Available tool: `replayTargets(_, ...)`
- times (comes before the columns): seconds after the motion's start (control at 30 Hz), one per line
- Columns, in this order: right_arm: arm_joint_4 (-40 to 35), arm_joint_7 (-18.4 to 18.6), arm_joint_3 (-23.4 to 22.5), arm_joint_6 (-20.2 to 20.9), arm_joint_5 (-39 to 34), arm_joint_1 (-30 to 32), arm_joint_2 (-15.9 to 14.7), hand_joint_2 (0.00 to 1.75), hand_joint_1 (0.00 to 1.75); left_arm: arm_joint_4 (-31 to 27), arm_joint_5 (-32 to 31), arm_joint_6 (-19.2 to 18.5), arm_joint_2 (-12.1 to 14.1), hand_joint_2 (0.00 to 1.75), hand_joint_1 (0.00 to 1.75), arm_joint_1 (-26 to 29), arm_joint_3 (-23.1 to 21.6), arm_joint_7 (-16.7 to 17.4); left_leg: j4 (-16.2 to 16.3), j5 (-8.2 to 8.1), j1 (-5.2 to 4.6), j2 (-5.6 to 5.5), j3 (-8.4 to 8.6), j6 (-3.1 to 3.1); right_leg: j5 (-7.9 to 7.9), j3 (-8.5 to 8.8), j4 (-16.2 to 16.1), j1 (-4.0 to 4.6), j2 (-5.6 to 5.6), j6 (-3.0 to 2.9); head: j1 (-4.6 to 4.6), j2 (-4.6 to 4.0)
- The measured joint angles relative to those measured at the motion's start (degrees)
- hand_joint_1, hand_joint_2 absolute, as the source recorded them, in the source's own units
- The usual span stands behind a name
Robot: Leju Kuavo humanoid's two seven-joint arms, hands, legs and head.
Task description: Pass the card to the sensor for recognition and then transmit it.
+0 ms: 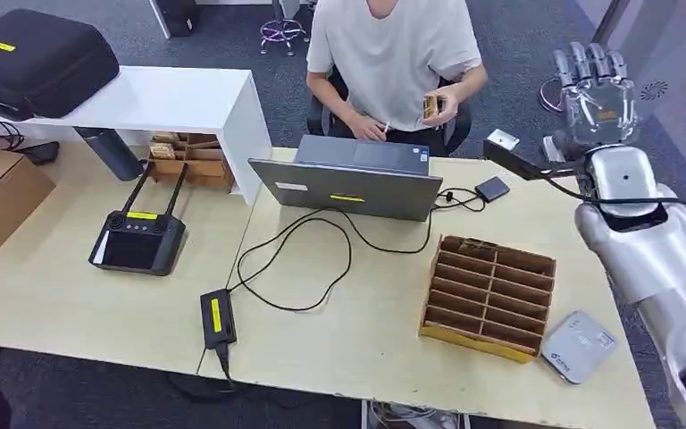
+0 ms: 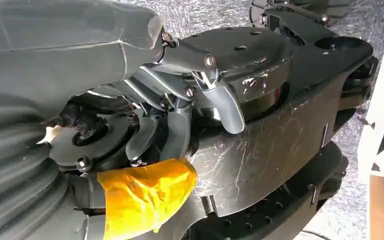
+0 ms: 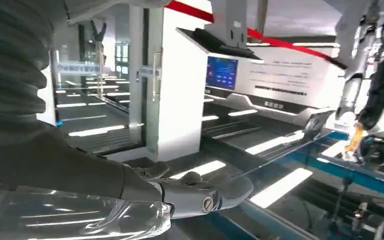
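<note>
Two tan tables (image 1: 71, 295) stand edge to edge; nearest on the right one lie a grey sensor (image 1: 577, 346) and a cardboard sorting box (image 1: 489, 295), with a black power brick (image 1: 217, 317) to their left and a black controller (image 1: 138, 239) on the left table. Farther back sits an open laptop (image 1: 357, 183), behind which a seated person (image 1: 393, 54) holds the card (image 1: 430, 105) in one hand. Raised at the far right, the right hand (image 1: 597, 85) is empty with fingers straight and spread, while the left hand (image 2: 180, 100) hangs with fingers curled in on nothing.
</note>
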Motion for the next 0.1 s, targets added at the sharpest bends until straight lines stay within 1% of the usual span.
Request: replayTargets(0.1, -0.61, 0.29, -1.46, -0.61, -0.09, -0.04, -2.19, 1.75, 0.0, -0.61, -0.13, 1.14, 0.07, 1.75, 0.0, 0.25, 0.35, -0.17, 0.03, -0.01, 0.02, 0.05, 0.01, 0.01, 0.01, -0.01, -0.02, 0.02, 0.03, 0.03, 0.0, -0.02)
